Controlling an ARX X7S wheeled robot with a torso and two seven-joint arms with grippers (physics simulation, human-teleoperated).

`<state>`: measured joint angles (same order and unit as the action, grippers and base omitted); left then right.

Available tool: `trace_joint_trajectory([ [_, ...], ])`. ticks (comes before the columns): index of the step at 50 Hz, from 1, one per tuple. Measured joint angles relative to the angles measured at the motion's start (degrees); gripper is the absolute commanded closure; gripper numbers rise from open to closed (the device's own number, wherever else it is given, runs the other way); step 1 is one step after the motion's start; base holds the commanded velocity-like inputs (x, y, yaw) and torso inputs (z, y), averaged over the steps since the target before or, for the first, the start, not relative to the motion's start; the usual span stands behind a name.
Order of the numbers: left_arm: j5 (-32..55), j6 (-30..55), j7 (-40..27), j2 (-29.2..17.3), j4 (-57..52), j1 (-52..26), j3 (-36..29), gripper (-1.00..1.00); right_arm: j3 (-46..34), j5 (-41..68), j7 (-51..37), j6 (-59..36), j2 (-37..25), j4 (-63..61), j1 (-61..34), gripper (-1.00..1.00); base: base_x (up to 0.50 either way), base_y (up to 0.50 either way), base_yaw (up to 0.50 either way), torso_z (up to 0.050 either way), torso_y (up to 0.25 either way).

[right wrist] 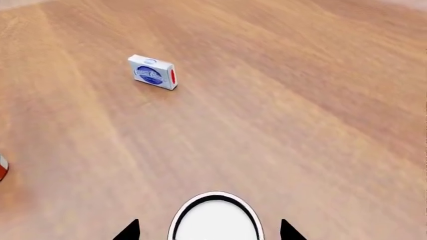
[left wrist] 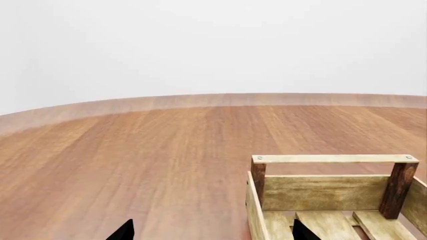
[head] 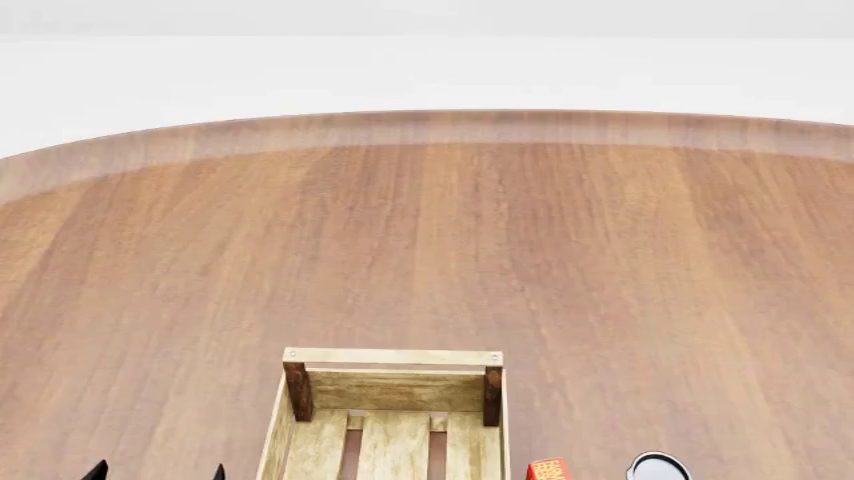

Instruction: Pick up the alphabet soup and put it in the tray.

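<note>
The alphabet soup shows only its white top with a dark rim, at the bottom edge of the head view (head: 658,467), right of the tray. In the right wrist view the same white top (right wrist: 215,219) sits between my right gripper's (right wrist: 208,231) two dark fingertips, with a gap of table on each side; the jaws stand open around it. The tray (head: 390,357) is a pale slatted wooden crate with dark corner posts, at the bottom centre. It also shows in the left wrist view (left wrist: 333,159). My left gripper (left wrist: 213,232) is open and empty, left of the tray (head: 156,472).
A small blue-and-white box (right wrist: 153,72) with a red end lies on the wooden table beyond the can. A red object (head: 547,470) stands between tray and can. A red-and-white thing (right wrist: 2,167) peeks in at the frame edge. The round table's far edge (head: 427,125) curves across the back.
</note>
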<state>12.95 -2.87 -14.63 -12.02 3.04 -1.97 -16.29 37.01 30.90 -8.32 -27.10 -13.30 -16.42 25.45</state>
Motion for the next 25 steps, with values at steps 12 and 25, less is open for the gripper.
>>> trace_joint_trajectory([
  [12, 0.2, -0.1, -0.2, -0.2, 0.1, -0.1, -0.3, -1.00, -0.9, -1.2, 0.4, 1.7, 0.2, 3.6, -1.2, -1.00, 0.00, 0.00, 0.00, 0.000, 0.000],
  [25, 0.5, -0.2, -0.4, -0.4, 0.1, -0.2, -0.6, -1.00, -2.2, -2.0, 0.4, 2.6, 0.2, 6.0, -2.7, -1.00, 0.00, 0.00, 0.00, 0.000, 0.000],
])
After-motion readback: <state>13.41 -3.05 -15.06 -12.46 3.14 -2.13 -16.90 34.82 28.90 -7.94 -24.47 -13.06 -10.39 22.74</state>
